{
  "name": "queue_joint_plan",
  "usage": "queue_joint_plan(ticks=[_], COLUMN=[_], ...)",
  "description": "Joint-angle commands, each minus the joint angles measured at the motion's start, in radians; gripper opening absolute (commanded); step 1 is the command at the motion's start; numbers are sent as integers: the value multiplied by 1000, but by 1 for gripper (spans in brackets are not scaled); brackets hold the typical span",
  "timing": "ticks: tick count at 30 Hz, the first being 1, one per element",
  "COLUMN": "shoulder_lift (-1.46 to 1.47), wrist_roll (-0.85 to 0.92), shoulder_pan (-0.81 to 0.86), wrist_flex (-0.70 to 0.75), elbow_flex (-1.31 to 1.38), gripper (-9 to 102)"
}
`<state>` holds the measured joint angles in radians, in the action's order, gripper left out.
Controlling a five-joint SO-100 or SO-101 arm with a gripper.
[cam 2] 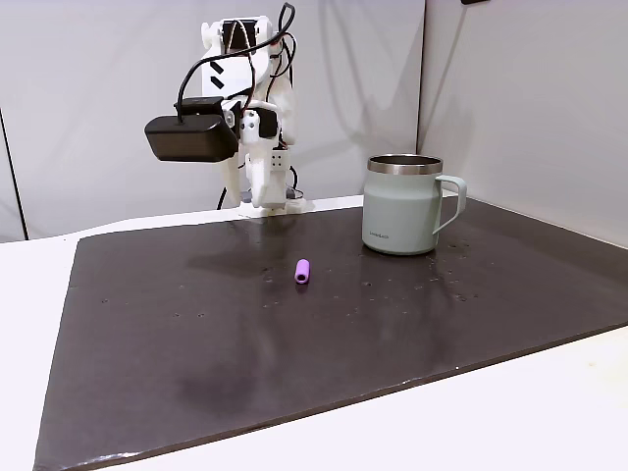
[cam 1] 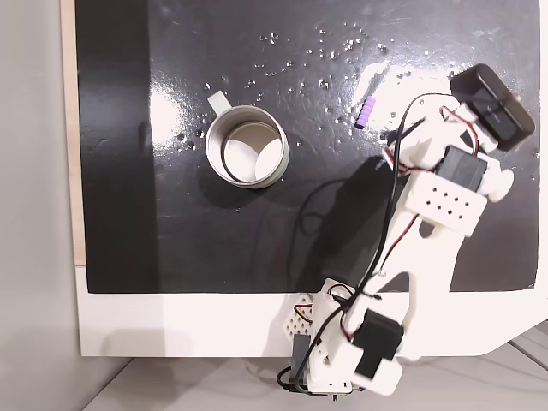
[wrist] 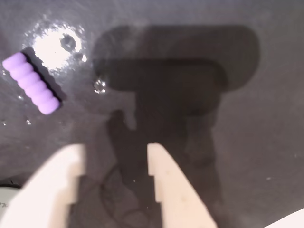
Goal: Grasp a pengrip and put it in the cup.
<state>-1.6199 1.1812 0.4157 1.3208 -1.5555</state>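
The pengrip [cam 1: 366, 112] is a small light-purple ribbed tube lying on the black mat, right of the cup in a fixed view from above. It also appears as pengrip [cam 2: 302, 271] and pengrip [wrist: 31, 89], at the upper left of the wrist view. The silvery cup [cam 1: 245, 145] stands upright with a pale inside; from the side the cup [cam 2: 402, 206] shows its handle on the right. My gripper [wrist: 116, 152] hovers above the mat, open, with nothing between its white fingers [wrist: 164, 180]. The pengrip lies ahead and to the left of the fingertips, apart from them.
The black mat [cam 1: 214, 240] covers most of a white table [cam 1: 171, 325]. The arm [cam 1: 428, 214] reaches in from its base [cam 1: 342, 360] at the table's front edge, with a black camera box [cam 1: 492, 107] on the wrist. Shiny specks dot the mat near the pengrip.
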Motion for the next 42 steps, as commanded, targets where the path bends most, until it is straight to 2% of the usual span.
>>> queue_joint_plan(ticks=[1,5,12,19,26,30,42], shoulder_lift=[126,249,399,480,525,560,930], wrist_roll=[20,15,-37,-117,-166,-167,-186], shoulder_pan=[-28,-61,-123,-192,-241,-239,-204], wrist_flex=[51,80,83,110,121,124,379], elbow_flex=[225,350,426,446,454,506,1065], gripper=[32,38,38,34,26,26,24])
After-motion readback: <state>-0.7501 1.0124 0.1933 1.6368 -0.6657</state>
